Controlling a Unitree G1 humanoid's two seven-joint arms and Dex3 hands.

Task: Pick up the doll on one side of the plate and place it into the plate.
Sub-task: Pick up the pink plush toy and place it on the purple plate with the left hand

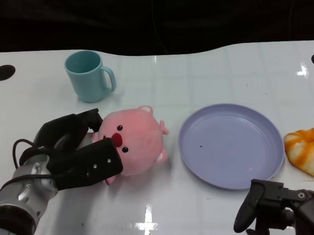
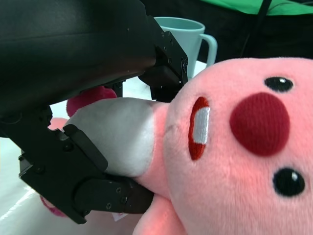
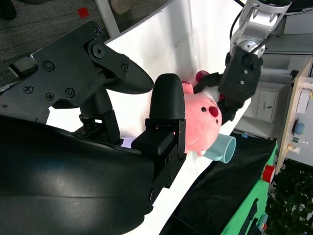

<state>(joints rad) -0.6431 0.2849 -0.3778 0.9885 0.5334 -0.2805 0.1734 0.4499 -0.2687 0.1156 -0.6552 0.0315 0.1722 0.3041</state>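
On my head view I have the pink doll [image 1: 135,147] lying on the white desk [image 1: 204,210], just to the left of the purple plate [image 1: 230,145] and not touching it as far as I can see. My left robot hand [image 1: 77,150] is wrapped around the doll's left side, with fingers [image 1: 68,127] curving over the far side of it and another part of the hand pressing against the near side below its face. The left wrist view confirms this: black fingers [image 2: 83,191] bear on the doll's grey-white belly patch, and the red nose and dark eyes fill the rest of the picture. I read that hand as gripping the doll, which rests on the desk. My right robot hand [image 1: 275,206] sits low at the near right, just in front of the plate's near rim, fingers curled loosely and holding nothing. A teal mug [image 1: 89,74] stands upright behind the doll, well apart from the plate. An orange-and-white soft toy [image 1: 308,150] lies just right of the plate.
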